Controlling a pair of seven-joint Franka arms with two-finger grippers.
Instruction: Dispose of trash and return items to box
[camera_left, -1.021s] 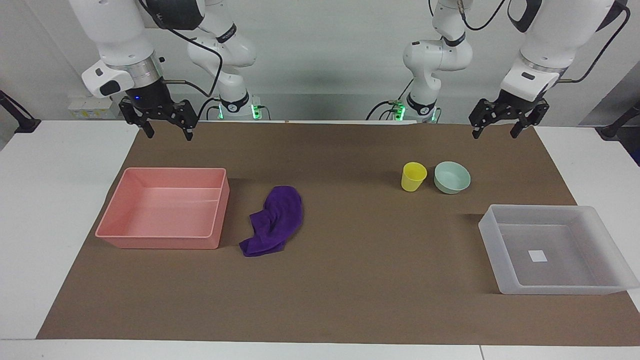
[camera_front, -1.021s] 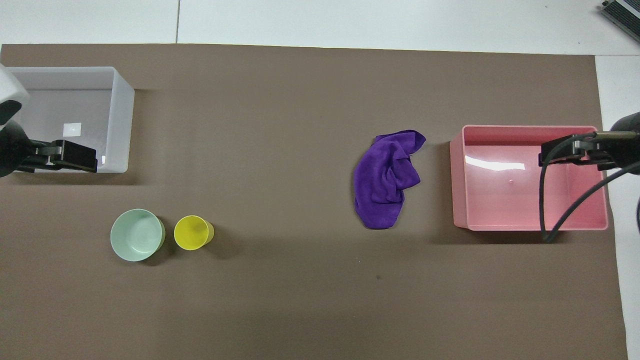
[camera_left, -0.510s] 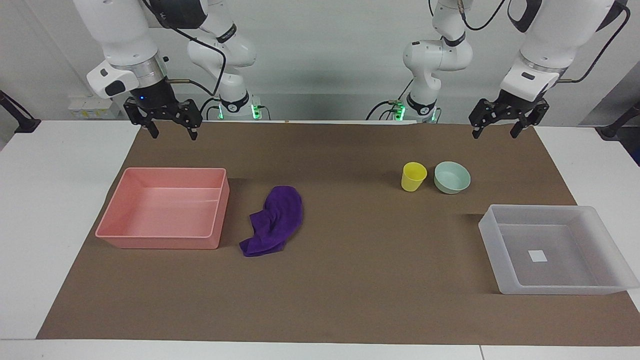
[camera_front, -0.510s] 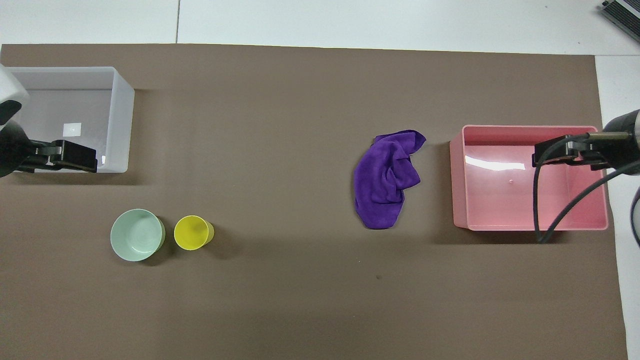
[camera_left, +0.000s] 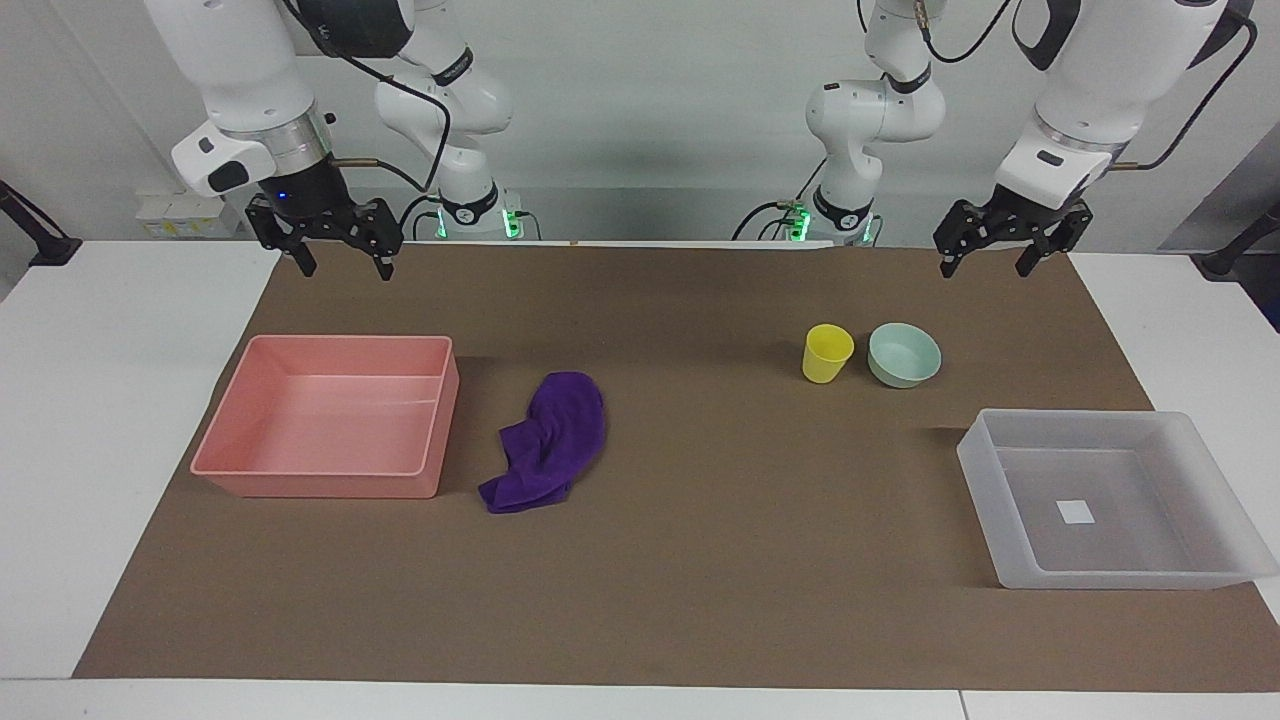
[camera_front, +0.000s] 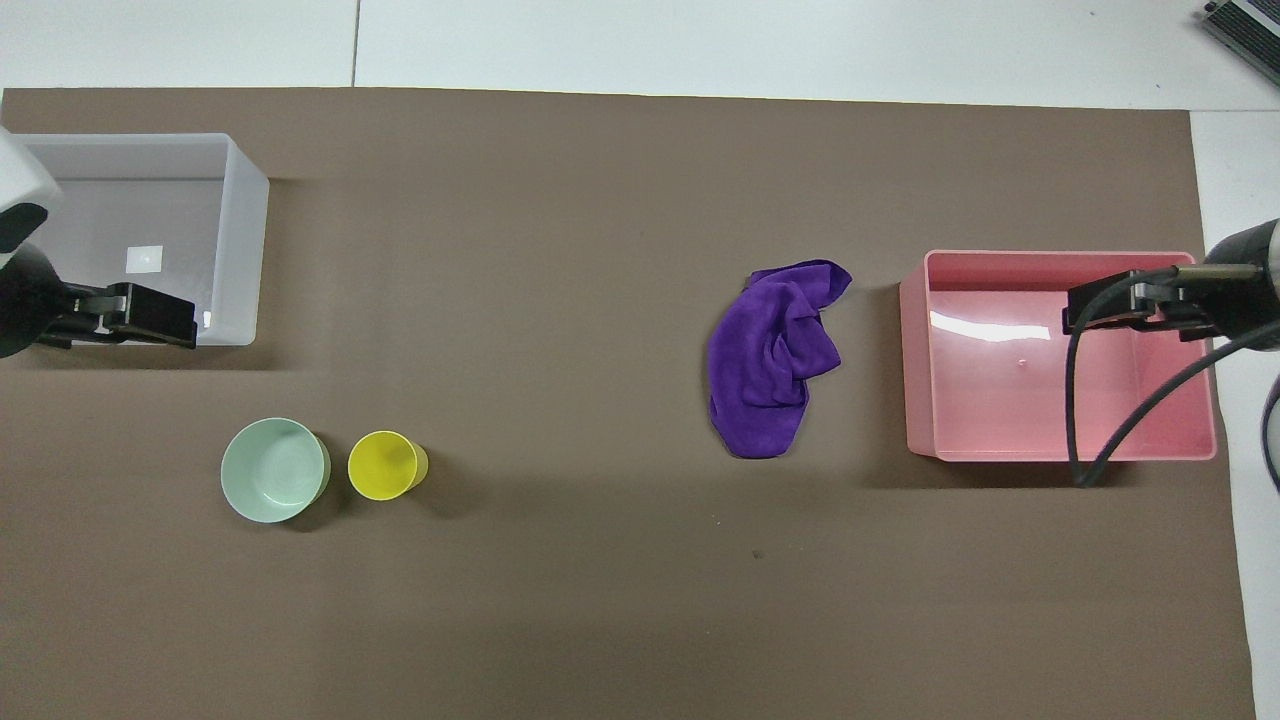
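Counted, with twelve o'clock pointing away from the robots: one purple rag (camera_front: 770, 360) crumpled on the brown mat (camera_front: 560, 250), at nine o'clock of one pink tray (camera_front: 1060, 455), near but apart. One yellow cup (camera_front: 387, 466), one mint bowl (camera_front: 274, 470) just beside at its nine. One whitish box (camera_front: 240, 200) at eleven of the bowl, by the mat's edge. Wide bare mat between cup and rag. Left gripper (camera_left: 988, 266) and right gripper (camera_left: 343, 268) raised over the mat's left and right ends, claws wide, holding nothing.

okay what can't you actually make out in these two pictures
- Overhead view: the left gripper is cut off by the picture's edge and covers a corner of the whitish tray.
- Overhead view: the right gripper and its cable cover part of the pink tray.
- Facing view: the yellow cup hides its own inside.
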